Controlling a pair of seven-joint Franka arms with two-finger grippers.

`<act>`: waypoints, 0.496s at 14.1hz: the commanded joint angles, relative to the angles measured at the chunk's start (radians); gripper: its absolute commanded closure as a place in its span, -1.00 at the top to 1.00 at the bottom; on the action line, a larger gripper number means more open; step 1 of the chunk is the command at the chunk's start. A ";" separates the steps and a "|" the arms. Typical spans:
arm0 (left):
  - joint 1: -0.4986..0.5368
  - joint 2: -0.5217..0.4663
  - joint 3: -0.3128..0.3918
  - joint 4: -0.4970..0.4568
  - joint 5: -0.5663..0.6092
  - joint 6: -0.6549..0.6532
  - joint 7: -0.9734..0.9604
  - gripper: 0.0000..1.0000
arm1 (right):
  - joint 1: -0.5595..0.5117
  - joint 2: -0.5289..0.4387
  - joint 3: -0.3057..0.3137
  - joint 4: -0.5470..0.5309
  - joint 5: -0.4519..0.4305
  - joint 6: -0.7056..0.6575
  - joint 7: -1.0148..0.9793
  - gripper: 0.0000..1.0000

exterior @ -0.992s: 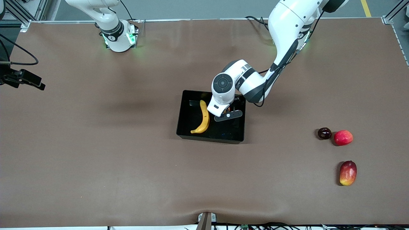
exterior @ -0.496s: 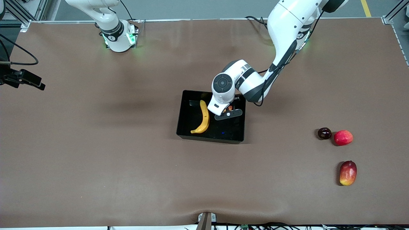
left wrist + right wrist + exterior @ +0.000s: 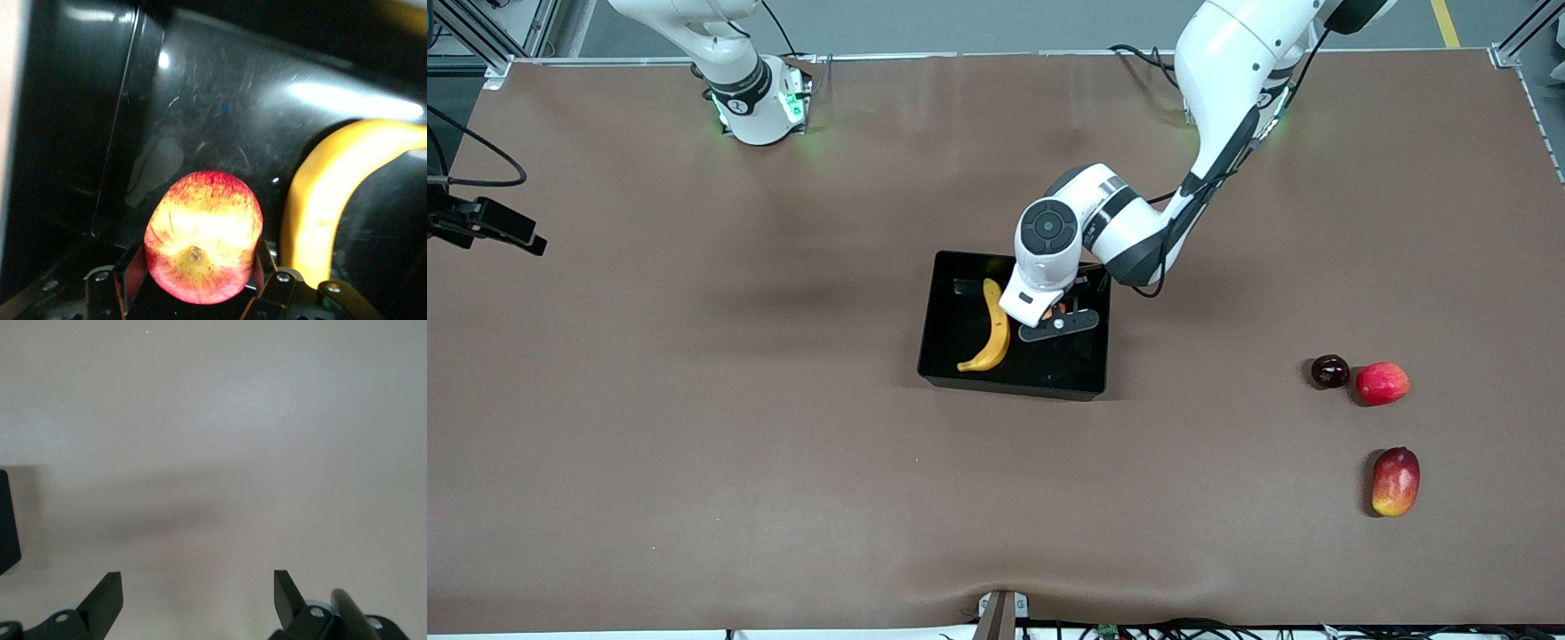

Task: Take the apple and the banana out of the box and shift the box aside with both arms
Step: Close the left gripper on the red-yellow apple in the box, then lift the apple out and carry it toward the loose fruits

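The black bin (image 3: pixel 960 380) stands mid-table. The yellow banana (image 3: pixel 993 329) lies in it, on the side toward the right arm's end. My left gripper (image 3: pixel 1056 320) is low inside the bin beside the banana, shut on the small red-and-yellow apple (image 3: pixel 200 233). Its fingers (image 3: pixel 265 261) press on both sides of the apple. The left wrist view also shows the banana (image 3: pixel 327 200) and the bin's glossy wall (image 3: pixel 67 133). My right gripper (image 3: pixel 198 587) is open and empty over bare table, and the arm waits.
Toward the left arm's end lie a dark round fruit (image 3: pixel 1330 371), a plain red round fruit (image 3: pixel 1382 383) beside it, and a red-and-yellow mango (image 3: pixel 1395 481) nearer the front camera. A black part with cables (image 3: pixel 485 224) shows at the right arm's end.
My left gripper, with the apple in it, has shifted slightly inside the bin. The black part at the right arm's end has moved a little. The fruits on the table have not moved.
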 commanded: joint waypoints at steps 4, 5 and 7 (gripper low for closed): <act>0.102 -0.158 0.007 0.066 0.018 -0.198 0.127 -1.00 | -0.044 0.038 0.009 0.041 0.002 -0.021 0.008 1.00; 0.140 -0.175 0.007 0.066 0.018 -0.221 0.191 -1.00 | -0.056 0.038 0.009 0.041 0.005 -0.022 0.008 1.00; 0.214 -0.182 0.007 0.065 0.018 -0.267 0.320 -1.00 | -0.047 0.038 0.011 0.041 0.008 -0.022 0.008 1.00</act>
